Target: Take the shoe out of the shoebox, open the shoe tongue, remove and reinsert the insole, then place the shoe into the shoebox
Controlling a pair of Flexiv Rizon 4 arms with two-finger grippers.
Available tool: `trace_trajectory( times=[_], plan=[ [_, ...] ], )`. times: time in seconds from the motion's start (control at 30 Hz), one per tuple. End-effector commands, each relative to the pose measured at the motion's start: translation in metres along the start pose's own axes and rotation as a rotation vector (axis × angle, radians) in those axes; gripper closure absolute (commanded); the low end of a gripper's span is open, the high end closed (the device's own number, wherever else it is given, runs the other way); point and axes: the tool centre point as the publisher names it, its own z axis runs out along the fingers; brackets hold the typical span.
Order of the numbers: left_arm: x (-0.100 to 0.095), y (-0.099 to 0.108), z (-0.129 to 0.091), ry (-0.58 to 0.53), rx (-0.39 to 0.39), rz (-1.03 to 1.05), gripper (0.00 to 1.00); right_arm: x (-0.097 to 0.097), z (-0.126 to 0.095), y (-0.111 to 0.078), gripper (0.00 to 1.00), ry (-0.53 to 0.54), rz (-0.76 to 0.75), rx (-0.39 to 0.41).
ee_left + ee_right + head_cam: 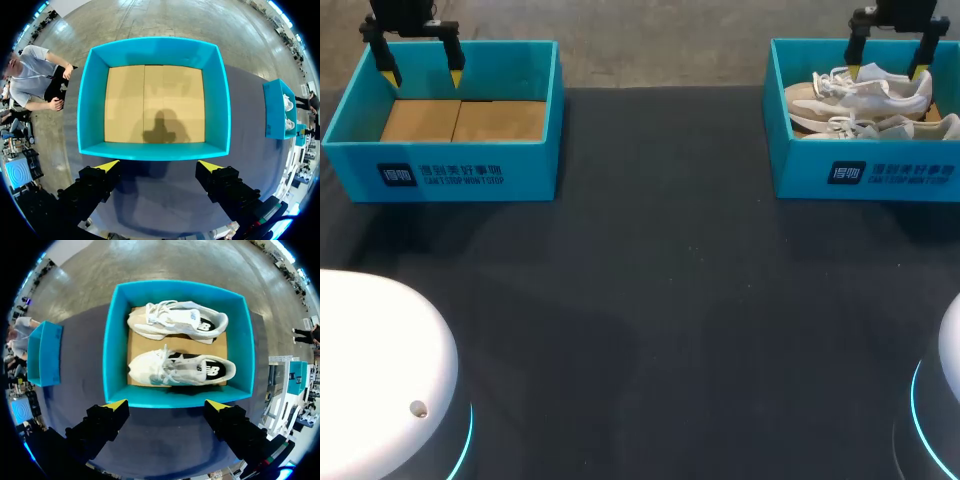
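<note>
Two white lace-up shoes, the far shoe (177,320) and the near shoe (180,369), lie side by side in the right teal shoebox (114,350). Their long axes run across the box, toes toward the left shoebox (92,100). Each arm hangs above its own box. The right gripper (167,402) and left gripper (159,164) are both spread wide, holding nothing.

Dark table (660,300). Teal shoebox (800,165) resting at its far edge. Matching teal box (530,170) well apart, to the shoebox's left.
</note>
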Motion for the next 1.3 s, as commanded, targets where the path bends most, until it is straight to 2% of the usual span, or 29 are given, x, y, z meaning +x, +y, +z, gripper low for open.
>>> trace_trajectory(
  times=[0.03, 0.2, 0.43, 0.63, 0.77, 0.8, 0.93, 0.97, 1.3],
  plan=[
    [0.0, 0.0, 0.0, -0.001, 0.0, 0.0, 0.0, -0.02, 0.005, -0.001, 0.0, -0.007, 0.008, -0.015],
    [0.0, 0.0, 0.0, -0.001, 0.0, 0.0, 0.0, -0.05, 0.015, -0.001, 0.0, -0.015, 0.022, -0.024],
    [0.0, 0.0, 0.0, -0.001, 0.0, 0.0, 0.0, -0.081, 0.034, 0.004, 0.0, -0.011, 0.022, -0.011],
    [0.0, 0.0, 0.0, -0.001, 0.0, 0.0, 0.0, -0.099, 0.056, 0.016, 0.0, -0.033, 0.05, 0.024],
    [0.0, 0.0, 0.0, -0.001, 0.0, 0.0, 0.0, -0.104, 0.066, 0.019, 0.0, -0.055, 0.054, 0.031],
    [0.0, 0.0, 0.0, -0.001, 0.0, 0.0, 0.0, -0.105, 0.069, 0.019, 0.04, -0.055, 0.054, 0.032],
    [0.0, 0.0, 0.0, -0.001, 0.0, 0.0, 0.0, -0.106, 0.076, 0.021, 0.44, -0.052, 0.054, 0.038],
    [0.0, 0.0, 0.0, -0.001, 0.0, 0.0, 0.0, -0.107, 0.078, 0.021, 0.49, -0.05, 0.057, 0.038],
    [0.0, 0.0, 0.0, -0.001, 0.0, 0.0, 0.0, -0.121, 0.091, 0.02, 0.52, -0.051, 0.088, 0.044]
  ],
)
